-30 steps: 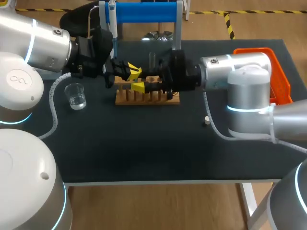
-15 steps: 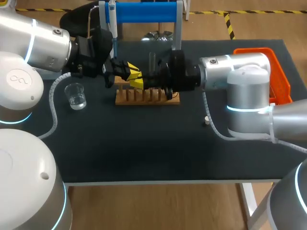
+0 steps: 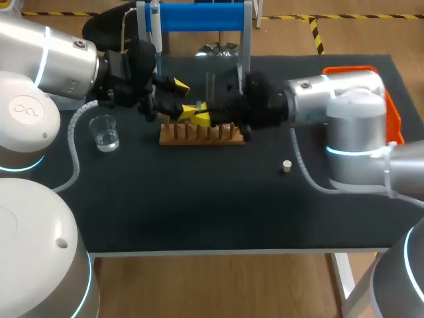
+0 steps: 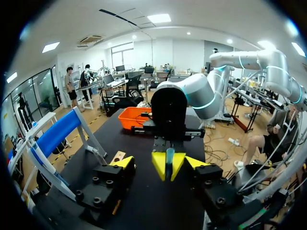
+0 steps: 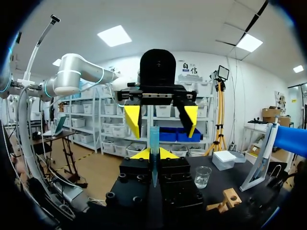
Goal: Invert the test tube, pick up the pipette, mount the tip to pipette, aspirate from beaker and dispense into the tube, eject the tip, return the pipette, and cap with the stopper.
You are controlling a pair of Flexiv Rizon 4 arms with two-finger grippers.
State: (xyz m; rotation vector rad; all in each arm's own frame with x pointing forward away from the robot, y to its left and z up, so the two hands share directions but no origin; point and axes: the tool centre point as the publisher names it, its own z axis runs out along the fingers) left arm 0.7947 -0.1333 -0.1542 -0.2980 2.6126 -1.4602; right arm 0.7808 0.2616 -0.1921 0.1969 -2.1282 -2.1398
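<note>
Right fingers (image 4: 159, 166) of yours pinch a slim translucent blue tube (image 5: 153, 140) over the slotted wooden rack (image 3: 199, 136), upper middle of the dark counter (image 3: 199, 199); your left fingers (image 4: 123, 163) stand spread wide, facing it.

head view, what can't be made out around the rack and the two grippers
The blue piece in the right gripper: tiny in the head view, crowded by the left gripper; tube or tip, cannot tell.
The rack: back and right end hidden behind both grippers, head view.
The pipette: lower end hidden behind the left gripper, head view.
The stopper: head view, too small to tell which end is up.
</note>
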